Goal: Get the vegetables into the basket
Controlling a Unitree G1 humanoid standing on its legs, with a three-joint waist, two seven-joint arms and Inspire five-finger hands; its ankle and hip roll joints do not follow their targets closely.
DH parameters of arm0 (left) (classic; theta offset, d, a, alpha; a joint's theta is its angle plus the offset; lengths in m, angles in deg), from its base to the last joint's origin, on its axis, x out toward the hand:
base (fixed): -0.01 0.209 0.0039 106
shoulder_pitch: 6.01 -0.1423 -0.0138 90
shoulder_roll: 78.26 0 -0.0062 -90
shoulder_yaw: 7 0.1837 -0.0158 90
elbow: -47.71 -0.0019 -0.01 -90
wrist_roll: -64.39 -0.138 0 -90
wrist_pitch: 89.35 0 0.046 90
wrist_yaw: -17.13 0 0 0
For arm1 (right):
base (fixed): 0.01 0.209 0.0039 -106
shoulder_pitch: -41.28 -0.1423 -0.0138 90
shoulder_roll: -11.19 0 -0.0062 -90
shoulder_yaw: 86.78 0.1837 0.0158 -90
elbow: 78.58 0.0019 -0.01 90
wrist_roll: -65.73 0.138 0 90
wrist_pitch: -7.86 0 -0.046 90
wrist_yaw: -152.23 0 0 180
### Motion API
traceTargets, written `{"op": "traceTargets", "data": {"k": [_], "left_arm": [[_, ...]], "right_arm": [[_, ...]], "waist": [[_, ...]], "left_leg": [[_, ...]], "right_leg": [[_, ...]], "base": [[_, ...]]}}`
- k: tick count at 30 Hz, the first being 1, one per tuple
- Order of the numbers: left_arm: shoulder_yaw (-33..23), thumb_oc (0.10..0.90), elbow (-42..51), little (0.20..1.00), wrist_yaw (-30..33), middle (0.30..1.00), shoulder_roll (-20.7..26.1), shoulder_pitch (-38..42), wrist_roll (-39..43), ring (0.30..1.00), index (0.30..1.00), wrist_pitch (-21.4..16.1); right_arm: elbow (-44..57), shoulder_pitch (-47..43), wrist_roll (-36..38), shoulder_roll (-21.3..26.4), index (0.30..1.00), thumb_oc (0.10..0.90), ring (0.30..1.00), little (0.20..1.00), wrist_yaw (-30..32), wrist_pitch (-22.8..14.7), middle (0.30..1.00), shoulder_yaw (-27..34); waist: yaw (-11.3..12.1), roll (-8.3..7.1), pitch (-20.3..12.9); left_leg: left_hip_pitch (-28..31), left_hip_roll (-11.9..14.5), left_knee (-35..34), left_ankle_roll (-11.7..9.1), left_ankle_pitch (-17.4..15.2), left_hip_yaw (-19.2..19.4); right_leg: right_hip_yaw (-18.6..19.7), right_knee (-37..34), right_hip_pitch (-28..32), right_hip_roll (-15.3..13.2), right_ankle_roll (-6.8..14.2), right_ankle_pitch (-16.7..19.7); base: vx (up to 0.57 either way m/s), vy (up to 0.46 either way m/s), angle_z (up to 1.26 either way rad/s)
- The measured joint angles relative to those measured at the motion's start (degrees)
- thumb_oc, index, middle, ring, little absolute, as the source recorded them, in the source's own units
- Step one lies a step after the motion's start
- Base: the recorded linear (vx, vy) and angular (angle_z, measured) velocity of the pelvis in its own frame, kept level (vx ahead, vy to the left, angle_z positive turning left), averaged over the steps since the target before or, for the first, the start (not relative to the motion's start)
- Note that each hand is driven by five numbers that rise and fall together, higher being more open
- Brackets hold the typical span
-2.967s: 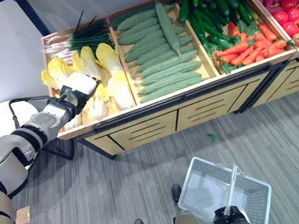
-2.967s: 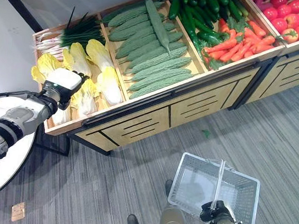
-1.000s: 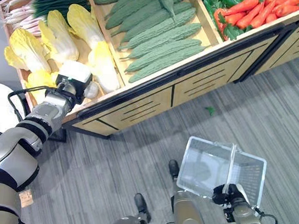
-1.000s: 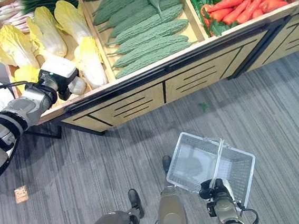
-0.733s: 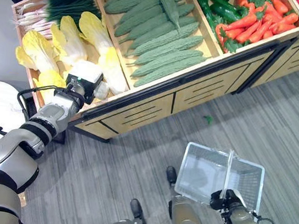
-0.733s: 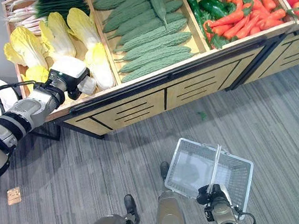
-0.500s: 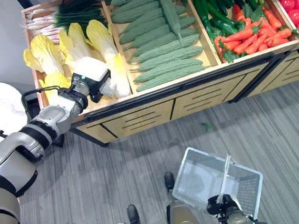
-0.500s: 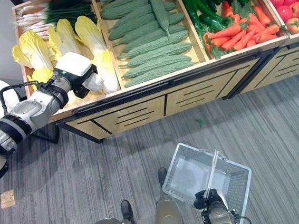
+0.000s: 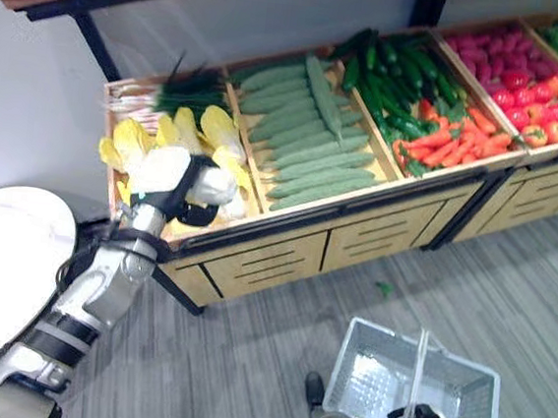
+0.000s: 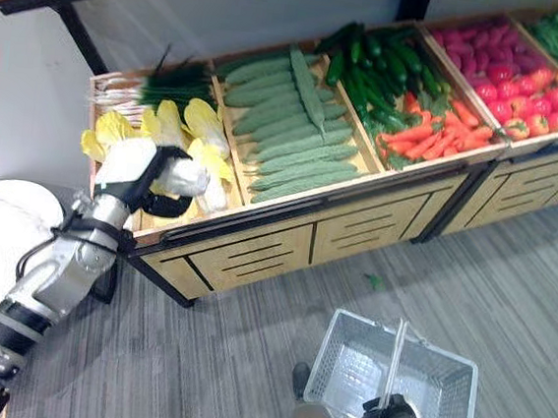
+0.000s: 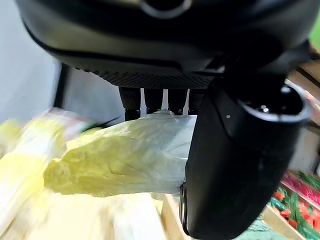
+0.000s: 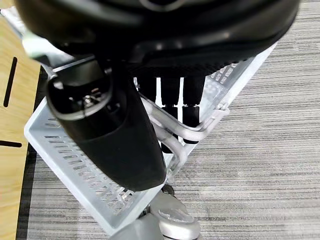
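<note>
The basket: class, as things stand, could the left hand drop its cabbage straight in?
Probably not yet. The left hand grips the cabbage up over the shelf, while the basket hangs from the right hand, low above the floor and well off to the side.

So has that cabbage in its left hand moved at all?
Yes. The cabbage has come up out of the crate, held above the others by the left hand.

Cabbage end hidden behind left hand's thumb; pile beyond — blurred.
</note>
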Motion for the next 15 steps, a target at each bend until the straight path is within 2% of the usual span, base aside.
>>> {"op": "traceTargets", "data": {"k": [2, 4, 8, 15], "left_arm": [[-2.22, 0.400, 0.88, 0.300, 0.00, 0.300, -3.97, -4.12, 1.86, 0.300, 0.300, 0.11], [-4.14, 0.400, 2.95, 0.300, -0.58, 0.300, -8.40, -11.42, 6.51, 0.300, 0.300, 0.36], [-4.03, 0.400, 2.74, 0.300, -1.78, 0.300, -9.44, -15.13, 8.14, 0.300, 0.300, 1.41], [-4.35, 0.400, 2.64, 0.300, -1.97, 0.300, -10.88, -15.13, 10.17, 0.300, 0.300, 1.66]], "right_arm": [[1.16, 1.40, 0.03, -0.32, 0.300, 0.400, 0.300, 0.300, 0.06, 0.27, 0.300, 0.40], [2.89, 2.91, 0.07, -0.72, 0.300, 0.400, 0.300, 0.300, 0.19, 0.55, 0.300, 1.11], [5.56, 4.07, 0.54, -0.74, 0.300, 0.400, 0.300, 0.300, 0.45, 1.31, 0.300, 1.10], [10.57, 5.54, 1.17, -0.69, 0.300, 0.400, 0.300, 0.300, 1.10, 1.22, 0.300, 0.96]], "waist": [[0.20, -0.42, -0.60], [0.28, -0.99, -0.81], [0.54, -1.07, -0.81], [0.68, -0.22, -1.63]], "left_leg": [[0.15, 0.01, 0.02, -0.01, -0.02, -0.01], [0.70, 0.00, 0.30, -0.46, 0.37, 0.08], [1.62, -0.07, 0.29, -0.28, 0.26, 0.25], [2.87, 0.03, 0.01, 0.38, -0.18, 0.45]], "right_leg": [[-0.01, 0.00, 0.16, 0.02, 0.08, 0.05], [0.08, -0.02, 0.49, 0.09, 0.48, 0.36], [0.21, -0.04, 1.40, 0.03, 0.52, 0.32], [0.41, -0.10, 2.70, 0.15, 0.57, 0.24]], "base": [[0.00, 0.000, 0.00], [0.00, 0.000, 0.00], [0.00, 0.000, 0.00], [0.00, 0.001, 0.00]]}}
